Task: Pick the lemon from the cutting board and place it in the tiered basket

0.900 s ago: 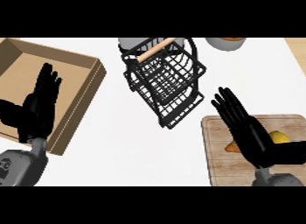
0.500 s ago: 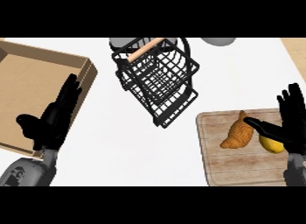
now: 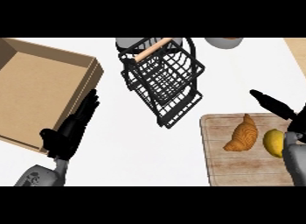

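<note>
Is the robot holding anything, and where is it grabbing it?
Nothing is held. The right hand spreads open by the lemon on the cutting board; the left hand is open too.

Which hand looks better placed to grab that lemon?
The right hand: it hangs open just beside the lemon on the cutting board, while the left hand is far across by the cardboard box.
</note>
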Controlling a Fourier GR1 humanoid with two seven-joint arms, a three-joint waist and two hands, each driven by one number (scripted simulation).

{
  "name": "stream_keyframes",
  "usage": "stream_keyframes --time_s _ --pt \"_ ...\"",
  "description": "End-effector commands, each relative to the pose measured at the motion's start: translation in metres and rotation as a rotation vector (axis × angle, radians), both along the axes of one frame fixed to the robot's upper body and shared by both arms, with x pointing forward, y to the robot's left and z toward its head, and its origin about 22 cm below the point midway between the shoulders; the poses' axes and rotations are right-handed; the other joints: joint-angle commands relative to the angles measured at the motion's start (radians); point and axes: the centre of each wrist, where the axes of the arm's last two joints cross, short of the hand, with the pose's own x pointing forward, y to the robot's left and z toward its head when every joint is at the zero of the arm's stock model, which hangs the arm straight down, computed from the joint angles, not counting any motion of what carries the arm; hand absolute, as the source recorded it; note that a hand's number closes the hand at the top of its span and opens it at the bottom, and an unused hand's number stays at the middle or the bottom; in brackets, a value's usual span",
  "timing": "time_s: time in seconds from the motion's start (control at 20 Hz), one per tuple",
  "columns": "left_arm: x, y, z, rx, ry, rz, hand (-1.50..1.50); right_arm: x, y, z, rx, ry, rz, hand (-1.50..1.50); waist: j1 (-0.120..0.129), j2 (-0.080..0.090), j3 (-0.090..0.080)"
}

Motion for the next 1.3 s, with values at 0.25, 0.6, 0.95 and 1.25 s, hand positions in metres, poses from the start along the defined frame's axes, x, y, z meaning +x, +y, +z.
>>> stream_keyframes --time_s 0.25,0.6,0.95,1.25 --pt "-0.005 0.009 -0.009 0.019 0.01 -0.009 0.0 -0.018 -0.058 0.002 -0.268 0.637 -0.013 -1.5 -0.008 -0.01 -0.014" --pt "0.001 0.0 -0.007 -0.001 -0.003 -0.033 0.0 0.001 -0.036 0.043 -0.355 1.118 0.084 -1.5 0.012 -0.012 -0.012" --pt "-0.002 0.009 -0.018 -0.008 0.014 -0.006 0.0 0.015 0.04 0.125 -0.335 1.247 0.114 -1.5 -0.006 -0.017 -0.003" --pt "-0.001 0.017 -0.02 -0.014 0.017 -0.003 0.0 0.013 0.039 0.112 -0.332 1.229 0.022 -1.5 -0.016 -0.015 -0.002"
